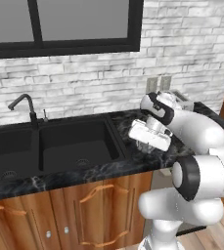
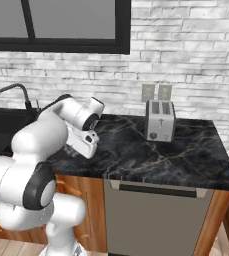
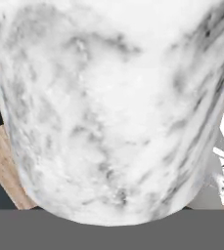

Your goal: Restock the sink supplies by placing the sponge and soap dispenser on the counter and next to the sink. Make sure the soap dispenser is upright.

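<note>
A white robot arm bends low over a glossy black marble counter point(image 2: 186, 150), just right of a black double-basin sink point(image 1: 59, 146). Its hand hangs above the strip of counter beside the sink's right edge, and the gripper point(image 1: 144, 144) points downward there, with its fingertips hidden behind the hand in both base views. In the hand view, a pale grey, mottled, rounded body presses right up against the camera; this appears to be the soap dispenser point(image 3: 108, 112), and the jaws are closed tight around it. Its pump top cannot be seen, so whether it stands upright cannot be told. Counting the things in sight: one soap dispenser, held in the hand; one sink with two basins; one thin black gooseneck faucet point(image 1: 23, 102) behind the sink's left basin; one silver two-slot toaster point(image 2: 159, 120) standing at the back of the counter against the white brick wall, well apart from the hand; and two wall outlets point(image 2: 156, 92) side by side just above the toaster. Brown wooden cabinets point(image 1: 84, 210) run under the counter.
</note>
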### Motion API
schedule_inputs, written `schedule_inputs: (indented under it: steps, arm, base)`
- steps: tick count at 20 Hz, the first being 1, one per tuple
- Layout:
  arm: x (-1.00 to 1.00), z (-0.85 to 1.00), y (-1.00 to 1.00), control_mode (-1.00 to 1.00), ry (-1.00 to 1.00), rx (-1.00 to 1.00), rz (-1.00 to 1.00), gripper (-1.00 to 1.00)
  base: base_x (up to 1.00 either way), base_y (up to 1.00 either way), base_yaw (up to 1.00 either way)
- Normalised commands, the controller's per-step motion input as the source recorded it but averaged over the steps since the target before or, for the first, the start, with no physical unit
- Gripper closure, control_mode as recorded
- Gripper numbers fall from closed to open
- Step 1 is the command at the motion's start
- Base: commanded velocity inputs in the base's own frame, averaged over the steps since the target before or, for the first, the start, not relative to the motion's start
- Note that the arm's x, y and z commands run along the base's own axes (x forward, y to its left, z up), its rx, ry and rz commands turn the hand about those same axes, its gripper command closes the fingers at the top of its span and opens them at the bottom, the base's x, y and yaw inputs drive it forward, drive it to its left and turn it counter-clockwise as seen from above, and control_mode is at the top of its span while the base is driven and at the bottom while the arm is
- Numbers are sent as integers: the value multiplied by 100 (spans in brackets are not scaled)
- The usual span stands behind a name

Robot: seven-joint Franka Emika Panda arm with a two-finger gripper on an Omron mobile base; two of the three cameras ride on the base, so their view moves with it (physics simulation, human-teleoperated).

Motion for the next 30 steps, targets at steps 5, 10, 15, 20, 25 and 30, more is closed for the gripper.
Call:
schedule_inputs:
  steps: [5,10,15,20,25,30]
  arm:
    - [47,24,53,-100,23,21,-11,100]
    - [39,16,23,-100,22,24,-19,100]
    - [9,3,0,-100,22,30,-17,100]
    - [0,0,0,-100,19,25,-16,100]
    - [28,0,-12,-100,19,25,-9,100]
    - [45,-9,-21,-100,6,18,-4,100]
  base:
    - [0,0,0]
    - [0,0,0]
    - [0,0,0]
    - [0,0,0]
    - [0,0,0]
    - [0,0,0]
